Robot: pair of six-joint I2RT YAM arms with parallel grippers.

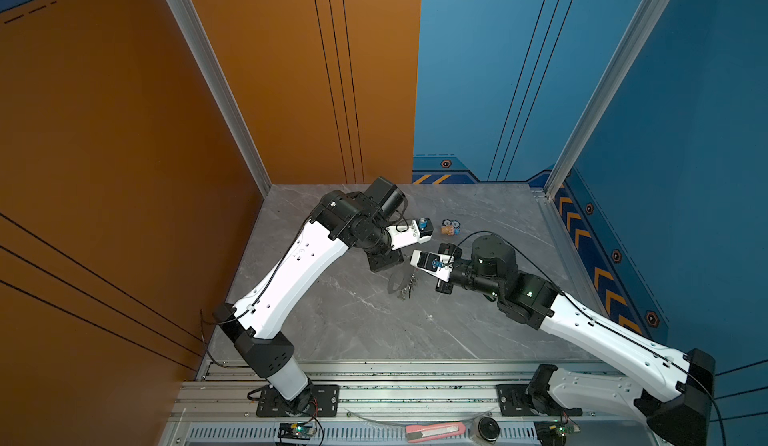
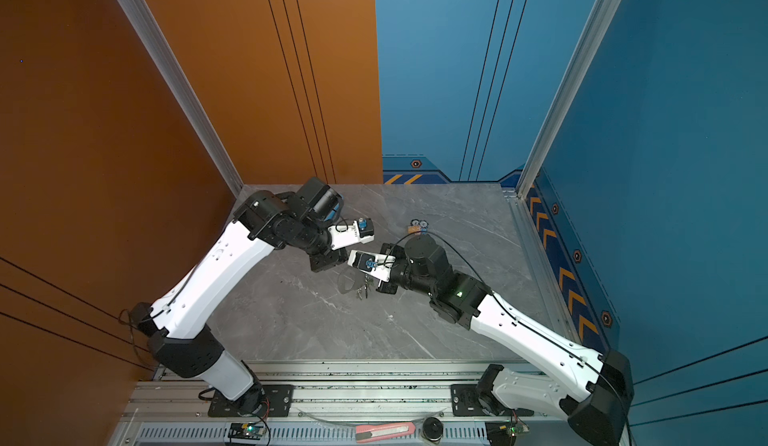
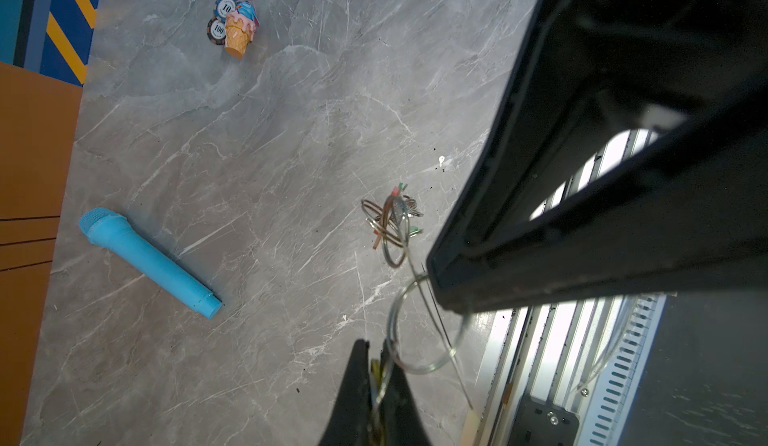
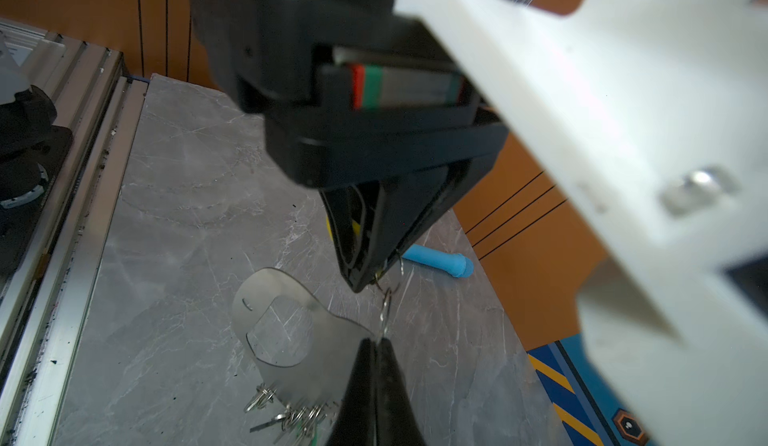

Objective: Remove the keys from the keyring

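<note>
In both top views my two grippers meet over the middle of the grey marble table (image 1: 353, 323). The keyring (image 4: 291, 331), a flat grey metal loop, hangs tilted between them (image 1: 397, 284) (image 2: 347, 284). Several keys (image 4: 291, 417) dangle from its lower edge. My right gripper (image 4: 376, 342) is shut on a silver split ring (image 4: 386, 311) at the loop's edge. My left gripper (image 3: 376, 350) is shut on a yellow-tagged key linked to that split ring (image 3: 428, 331). In the right wrist view the left gripper (image 4: 361, 284) points down just above the right one.
A light-blue tube (image 3: 149, 263) lies on the table to the left of the grippers. An ice-cream cone toy with round chips (image 3: 235, 24) (image 1: 451, 228) sits farther back. Aluminium rails (image 1: 374, 381) run along the table's front edge. Orange and blue walls enclose the table.
</note>
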